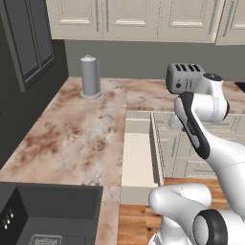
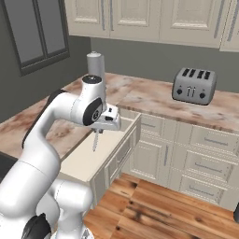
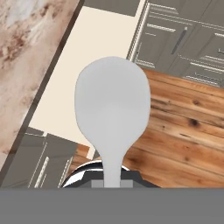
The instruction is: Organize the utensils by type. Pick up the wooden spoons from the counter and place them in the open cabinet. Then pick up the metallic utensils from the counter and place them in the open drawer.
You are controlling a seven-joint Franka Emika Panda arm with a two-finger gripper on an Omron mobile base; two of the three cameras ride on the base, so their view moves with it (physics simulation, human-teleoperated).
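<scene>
My gripper (image 2: pixel 97 131) is shut on the thin handle of a grey metal spoon (image 2: pixel 95 141), one of the metallic utensils. The spoon hangs head down high above the open drawer's level, near its front edge. In the hand view the spoon's oval head (image 3: pixel 112 103) rises from my gripper (image 3: pixel 112 183), with the drawer's interior (image 3: pixel 81 89) behind it on the left and wooden floor on the right. In the left base view the drawer (image 1: pixel 137 160) stands pulled out beside my arm. The wooden spoons and the open cabinet are out of view.
A marbled worktop (image 1: pixel 72 139) wraps around the drawer. On it stand a grey cylinder (image 1: pixel 90 76) at the back and a toaster (image 2: pixel 194 85) to the right. A dark sink (image 1: pixel 48 215) lies near left. Cream cabinet fronts (image 2: pixel 196 158) and wood floor (image 2: pixel 154 210) are on the right.
</scene>
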